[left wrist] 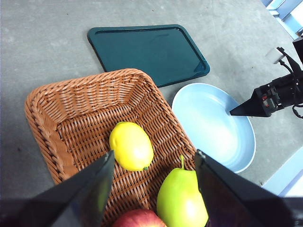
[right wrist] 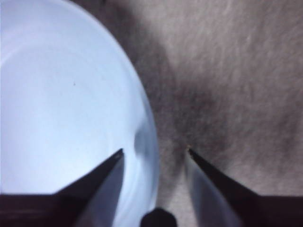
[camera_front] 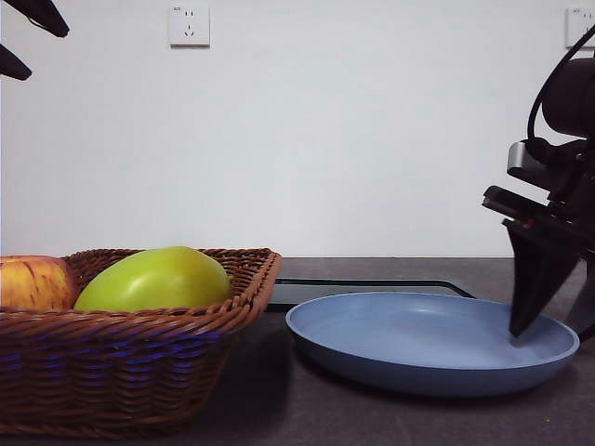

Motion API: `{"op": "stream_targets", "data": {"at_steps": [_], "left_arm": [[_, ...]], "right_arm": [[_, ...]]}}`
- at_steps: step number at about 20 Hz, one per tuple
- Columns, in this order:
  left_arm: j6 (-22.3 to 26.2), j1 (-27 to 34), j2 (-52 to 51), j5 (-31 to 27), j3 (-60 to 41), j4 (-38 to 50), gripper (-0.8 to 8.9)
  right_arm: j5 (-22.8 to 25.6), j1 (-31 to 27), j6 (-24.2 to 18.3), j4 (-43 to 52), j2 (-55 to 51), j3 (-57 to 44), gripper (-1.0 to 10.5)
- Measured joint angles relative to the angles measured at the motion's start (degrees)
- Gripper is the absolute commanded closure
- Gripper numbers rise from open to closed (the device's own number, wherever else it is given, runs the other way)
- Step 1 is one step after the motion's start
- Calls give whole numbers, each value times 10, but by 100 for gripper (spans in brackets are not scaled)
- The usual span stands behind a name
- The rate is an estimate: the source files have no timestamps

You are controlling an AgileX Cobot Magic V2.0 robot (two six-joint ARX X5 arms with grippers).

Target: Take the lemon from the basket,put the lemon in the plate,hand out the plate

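While lemon (left wrist: 131,145) lies in basket (left wrist: 71,101), my left gripper (left wrist: 154,163) hovers above, jaws wide; right gripper (right wrist: 154,152) straddles plate (right wrist: 57,94) rim, jaws parted, on worktop (left wrist: 42,42).

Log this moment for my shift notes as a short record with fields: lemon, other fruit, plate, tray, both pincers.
lemon: small yellow oval lemon lying in the brown woven wicker basket
other fruit: green pear and red apple in same basket
plate: round light-blue plate, empty, beside basket
tray: dark green flat tray behind plate
left pincer: open, above lemon
right pincer: open, straddling plate rim
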Motion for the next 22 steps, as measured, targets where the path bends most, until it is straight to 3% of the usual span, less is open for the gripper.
{"op": "stream_targets", "data": {"at_steps": [2, 7, 13, 19, 22], "left_arm": [[0, 0, 0, 0, 0, 0, 516], [0, -10, 0, 0, 0, 0, 516], [-29, -22, 5, -8, 0, 27, 483], [-56, -95, 94, -34, 0, 57, 473], [-61, -136, 153, -84, 0, 110, 477]], "right_arm": [[0, 0, 2, 0, 1, 0, 938], [-5, 0, 10, -8, -27, 0, 943], [3, 0, 14, -81, -167, 0, 943], [3, 0, 15, -149, -317, 0, 943], [2, 0, 29, -152, -372, 0, 943]]}}
